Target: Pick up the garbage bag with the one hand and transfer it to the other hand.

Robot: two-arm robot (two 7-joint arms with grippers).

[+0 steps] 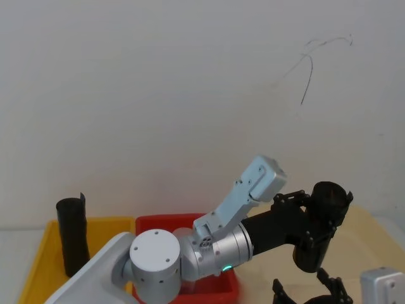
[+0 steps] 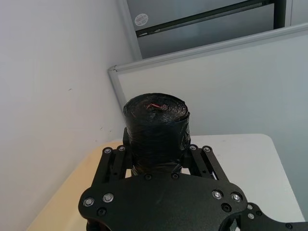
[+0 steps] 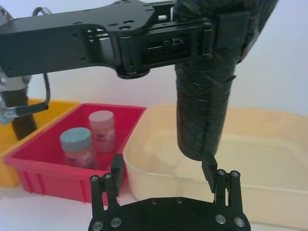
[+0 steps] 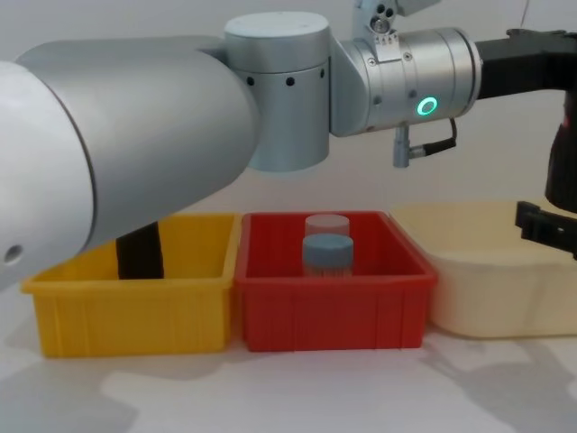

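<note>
Head view first: your left gripper (image 1: 314,212) clamps the garbage bag (image 1: 319,244), a black roll of crinkled plastic film, on the right above the cream plastic tub (image 1: 367,223). Left wrist view: it grips the roll from both sides. Right wrist view: your right gripper (image 3: 162,175) sits just below the roll's lower end, spread wide and holding nothing. Chest view: the silver green-ringed arm (image 4: 406,81) reaches right above the red plastic bin (image 4: 334,311).

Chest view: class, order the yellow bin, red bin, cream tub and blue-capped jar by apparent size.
1. yellow bin and red bin, about alike
2. cream tub, cut off at the edge, so unsure
3. blue-capped jar
</note>
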